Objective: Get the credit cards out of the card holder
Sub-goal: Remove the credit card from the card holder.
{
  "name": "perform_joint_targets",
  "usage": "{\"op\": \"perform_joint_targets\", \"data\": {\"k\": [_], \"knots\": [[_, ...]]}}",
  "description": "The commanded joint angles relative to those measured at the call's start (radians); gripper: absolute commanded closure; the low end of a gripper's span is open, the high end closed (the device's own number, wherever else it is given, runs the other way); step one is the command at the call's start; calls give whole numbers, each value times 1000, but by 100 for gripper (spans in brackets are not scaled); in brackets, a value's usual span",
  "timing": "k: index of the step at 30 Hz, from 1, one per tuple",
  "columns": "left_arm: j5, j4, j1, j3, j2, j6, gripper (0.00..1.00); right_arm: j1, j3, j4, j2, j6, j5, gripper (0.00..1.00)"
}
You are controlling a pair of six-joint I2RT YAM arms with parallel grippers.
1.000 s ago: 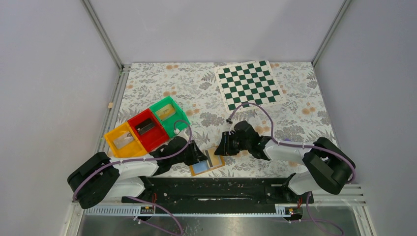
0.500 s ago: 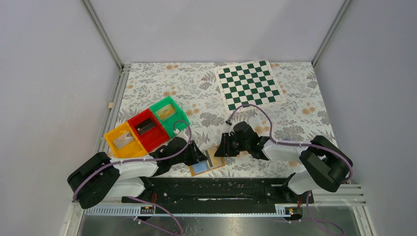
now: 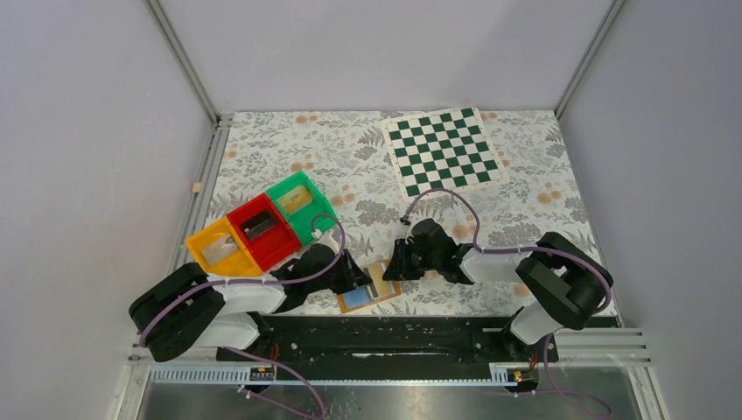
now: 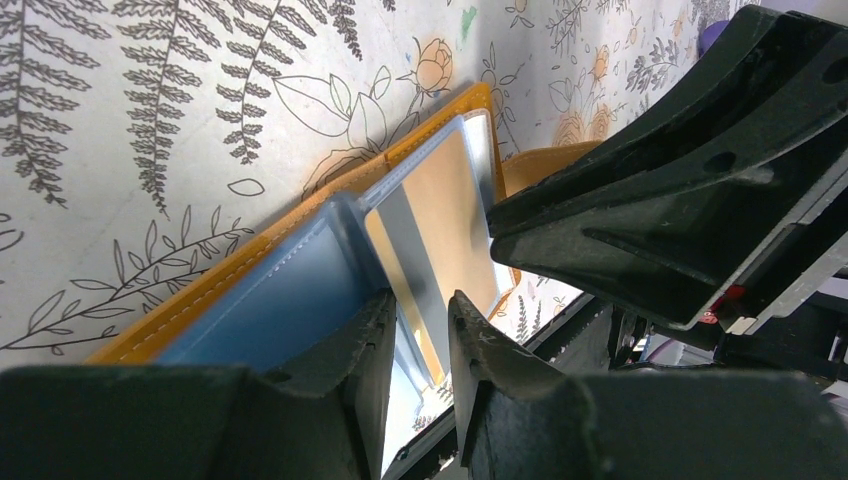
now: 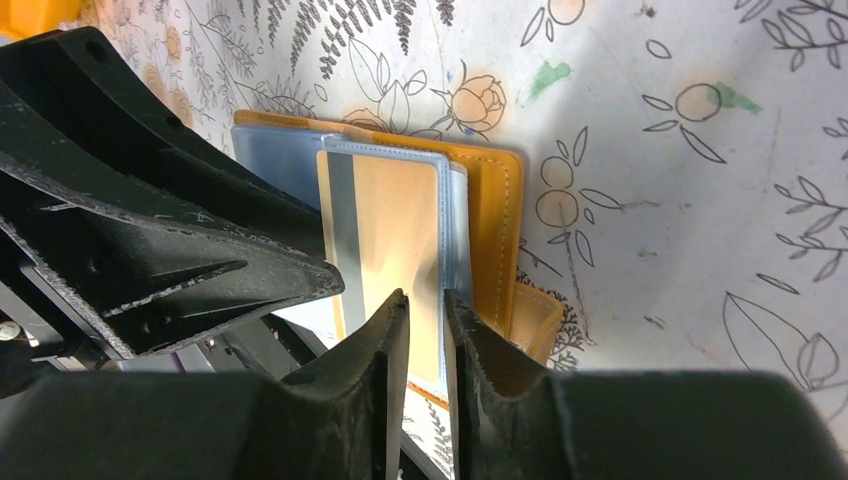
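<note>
Top view: the card holder (image 3: 367,302) lies open on the table (image 3: 350,157), close to the near edge and between your two arms. It is well apart from the bins (image 3: 260,229) and the chessboard (image 3: 444,150). The left gripper (image 3: 353,280) sits over its blue half. The right gripper (image 3: 393,266) comes in at the half holding the card (image 3: 382,282). That reads to me as one arm steadying while the other draws the card out.

Left wrist: the fingers (image 4: 365,350) are drawn near together with a narrow slot between them. The card, inside its clear sleeve (image 4: 478,150), shows through that slot. I can't tell whether they nip the sleeve or only sit over it. The holder's blue inside rises against one finger, so I'd guess it's being propped open. The right gripper's body crowds the card's other end (tight quarters, mind a clash).

Right wrist: the card is in the sleeve, grey stripe up, not out yet. The fingers (image 5: 385,360) are near together and the card's edge runs into the gap. I can't tell whether they grip it or are clear of it.

Risk, as I judge it: if the holder isn't pinned, pulling the card drags the whole holder along.
</note>
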Motion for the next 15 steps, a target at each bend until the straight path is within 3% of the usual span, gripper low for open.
{"op": "perform_joint_targets", "data": {"k": [1,15], "knots": [[-15,49,-12,8,0,2,74,5,-20,91,44,28,-35,75],[-32,62,-23,-2,-42,4,77,5,-45,158,58,68,-73,80]]}}
